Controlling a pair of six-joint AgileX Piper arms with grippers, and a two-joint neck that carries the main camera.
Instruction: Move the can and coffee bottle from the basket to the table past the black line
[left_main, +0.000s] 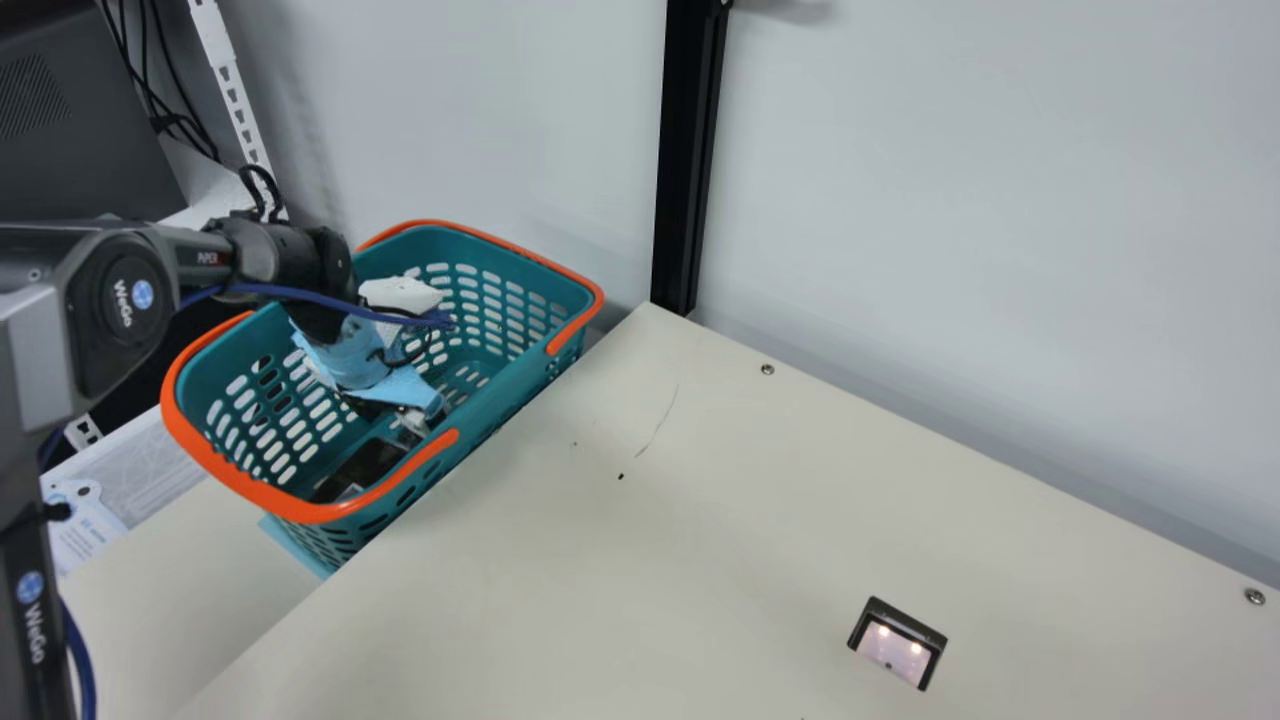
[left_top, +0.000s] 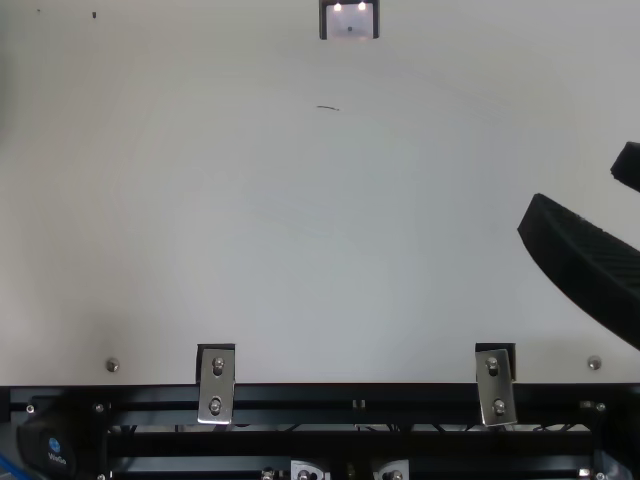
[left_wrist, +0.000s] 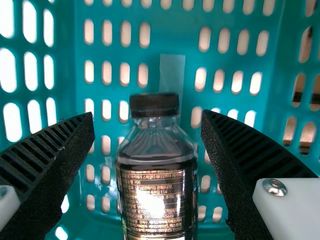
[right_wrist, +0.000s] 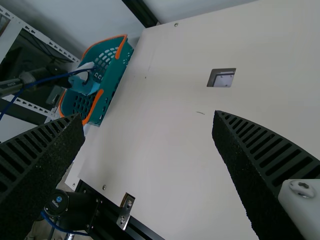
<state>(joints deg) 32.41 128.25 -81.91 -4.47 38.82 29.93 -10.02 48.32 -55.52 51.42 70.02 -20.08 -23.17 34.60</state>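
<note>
In the main view, my left gripper (left_main: 355, 350) reaches down inside the teal basket (left_main: 505, 395) with orange handles; its fingertips are hidden there. The left wrist view has the coffee bottle (left_wrist: 157, 200), dark with a black cap and gold-printed label, inside the basket. Around its cap and shoulders stand the spread fingers of my left gripper (left_wrist: 148, 114), open, with a gap on both sides of the bottle. My right gripper (left_top: 575, 190) hangs over the table at the top view's right edge. In the right wrist view this gripper (right_wrist: 149, 117) is open with nothing held.
The basket stands against the left edge of the cream table (left_main: 600, 560). A dark-framed square fitting (left_main: 897, 643) is set in the tabletop, and a short thin dark mark (left_top: 327, 107) lies near it. A black post (left_main: 687, 150) rises at the back corner beside the wall.
</note>
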